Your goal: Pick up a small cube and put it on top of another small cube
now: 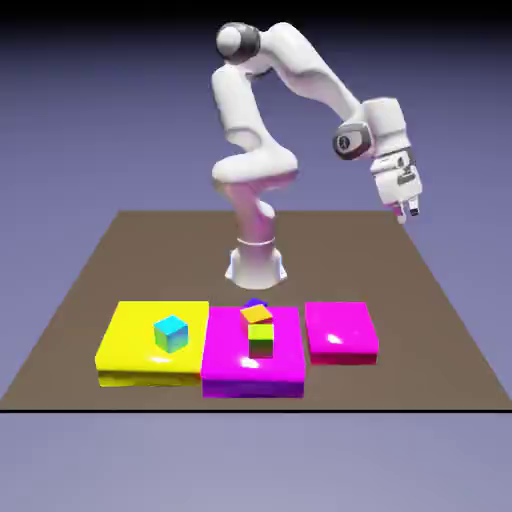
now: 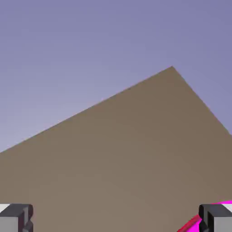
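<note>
Three cubes bunch up on the middle magenta pad (image 1: pixel 225 375), so they are hard to separate. The small dark blue cube (image 1: pixel 255 304) is mostly hidden behind the orange-yellow cube (image 1: pixel 257 314); only its top corner shows. The orange-yellow one sits tilted behind the green cube (image 1: pixel 261 340), which has a dark base. Whether blue touches either of them, cannot tell.

In the hand view only bare tabletop (image 2: pixel 136 158), backdrop and a magenta sliver (image 2: pixel 192 223) at the bottom right show; no cubes. Both fingertips (image 2: pixel 17 216) are cut off by the bottom edge.

Arm is raised and folded, wrist out toward the exterior view's right, tool (image 1: pixel 408 210) high above the tabletop (image 1: pixel 120 250), pointing down and well apart from all pads. Tool is open: fingertips sit at opposite bottom corners of the hand view, nothing between them.

The cyan-topped cube (image 1: pixel 171 333) sits alone on the yellow pad (image 1: pixel 125 355), at the exterior view's left. The right magenta pad (image 1: pixel 342 335) is nearest the tool, below it.
</note>
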{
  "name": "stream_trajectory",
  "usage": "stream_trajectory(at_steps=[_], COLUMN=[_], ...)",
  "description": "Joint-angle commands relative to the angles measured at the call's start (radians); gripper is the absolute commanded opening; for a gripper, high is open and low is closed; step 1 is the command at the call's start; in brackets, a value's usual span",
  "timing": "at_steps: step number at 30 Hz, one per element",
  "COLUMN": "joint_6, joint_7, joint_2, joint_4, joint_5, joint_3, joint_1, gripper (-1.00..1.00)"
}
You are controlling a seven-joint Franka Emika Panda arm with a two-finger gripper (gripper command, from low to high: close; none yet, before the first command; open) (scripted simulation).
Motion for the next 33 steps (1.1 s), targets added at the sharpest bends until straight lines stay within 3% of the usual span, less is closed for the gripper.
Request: stream_trajectory(at_steps=[1,33], joint_6=[-0.019,-0.629], joint_7=[-0.003,-0.108], joint_2=[0.000,-0.012], joint_4=[0.000,0.001], joint_5=[0.016,0.532], joint_3=[0.036,1.196], joint_1=[0.034,1.119], gripper=[0.00,0.00])
